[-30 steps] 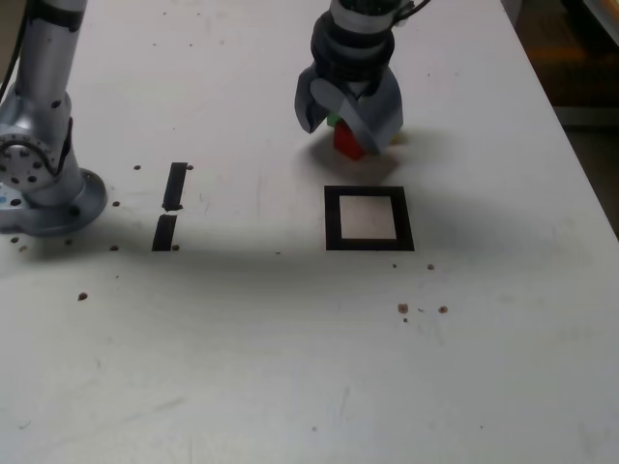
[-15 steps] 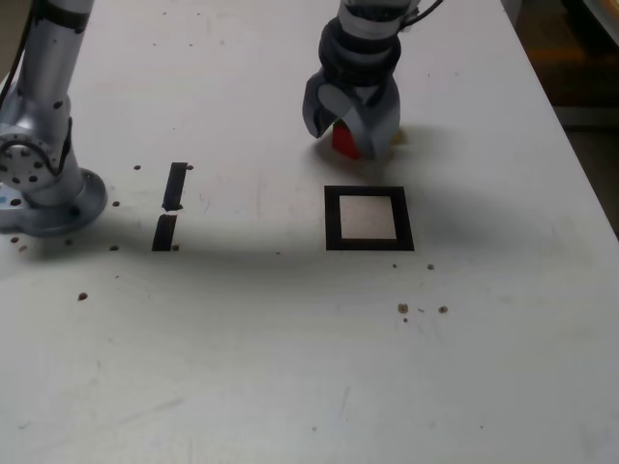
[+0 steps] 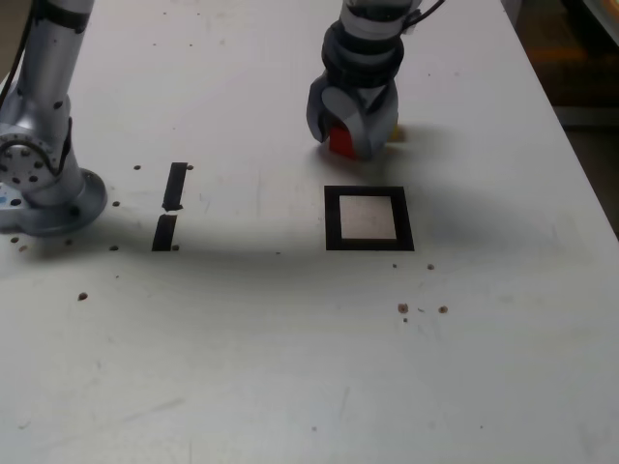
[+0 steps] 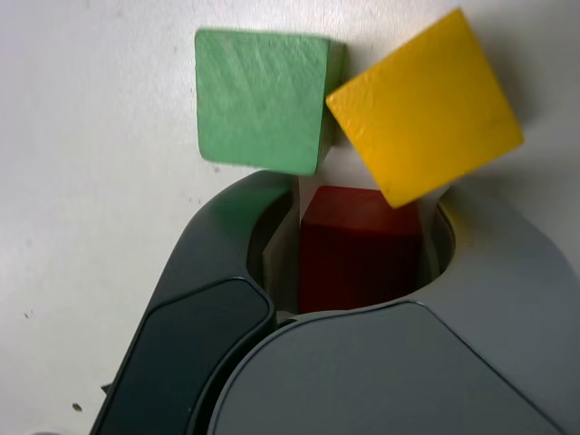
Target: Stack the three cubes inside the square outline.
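Table point(image 3: 222, 358): pale, smooth surface with a soft sheen, scattered with small brown specks. Red cube point(image 4: 358, 258): solid block, flat faces, slightly rounded edges, darkened by the shade of the jaws. Green cube point(image 4: 263, 100): matte, with faint streaks like wood grain across its upper face. Yellow cube point(image 4: 426, 109): evenly coloured, crisp corners. Gripper point(image 3: 345, 145): smooth grey, curved, shell-like jaws.

Orientation: red cube sits flat, its sides roughly parallel to the green cube's. Its edges look about equal, so all axes count alike. Yellow cube is turned at an angle to both, one corner pointing at the green cube's side; cannot tell whether they touch.

Jaws: closed down to the red cube's width, one on each side of it, gripping it. Cube appears at table level; contact underneath is hidden.

Position: in the exterior view, the red cube lies beyond the square outline point(image 3: 334, 220), outside it and near its far edge. The outline is flat black tape around a pale interior. Two short black strips, one point(image 3: 175, 186) beyond the other point(image 3: 164, 232), lie well apart from it, toward the exterior view's left.
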